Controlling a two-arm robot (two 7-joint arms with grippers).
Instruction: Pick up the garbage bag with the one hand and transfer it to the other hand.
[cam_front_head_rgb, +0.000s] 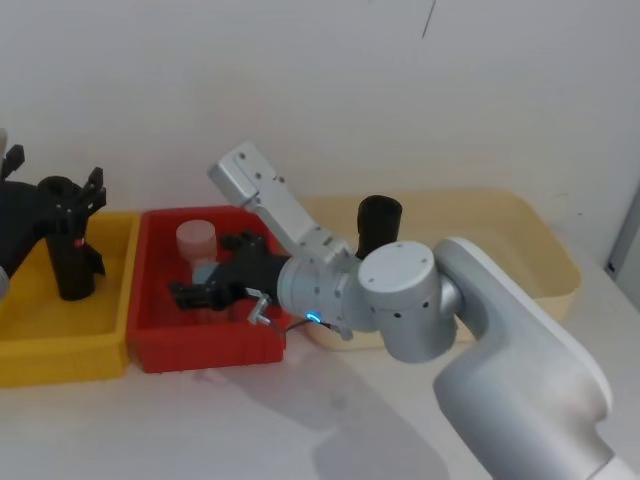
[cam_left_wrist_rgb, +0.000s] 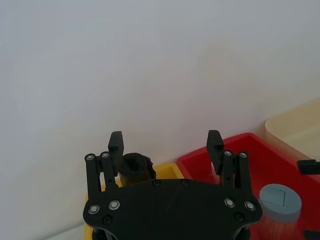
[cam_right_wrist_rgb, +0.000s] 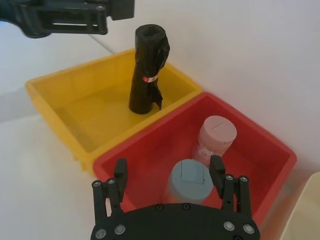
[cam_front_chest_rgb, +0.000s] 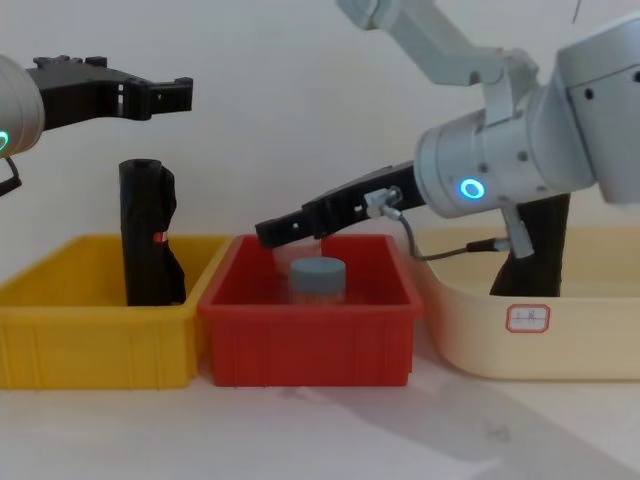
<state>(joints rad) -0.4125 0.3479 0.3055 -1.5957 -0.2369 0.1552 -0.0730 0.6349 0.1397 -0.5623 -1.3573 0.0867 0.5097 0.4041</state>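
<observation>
Three bins stood in a row along the rear of the worktop (cam_front_chest_rgb: 330, 430): a yellow bin (cam_front_chest_rgb: 95, 345) toward its left edge, a red bin (cam_front_chest_rgb: 310, 345) in the middle, and a cream tray (cam_front_chest_rgb: 520, 345) toward its right edge. The garbage bag (cam_front_head_rgb: 378, 225), a stubby black roll, stood upright in the cream tray near its left wall, partly hidden behind the right arm. A slimmer black roll with a red mark (cam_front_chest_rgb: 148, 245) stood upright in the yellow bin, leaning slightly.

The left claw (cam_front_chest_rgb: 165, 95), on the arm with the green ring, hung in the air above the yellow bin, over the slim roll and touching nothing; its fingers (cam_left_wrist_rgb: 116, 145) were spread apart and empty. The right claw (cam_front_chest_rgb: 270, 232), on the arm with the blue ring, reached leftward over the red bin, just above a grey-lidded jar (cam_front_chest_rgb: 318, 280) and beside a pink-lidded jar (cam_right_wrist_rgb: 216, 137); its fingers (cam_right_wrist_rgb: 120, 172) were likewise spread and held nothing.
</observation>
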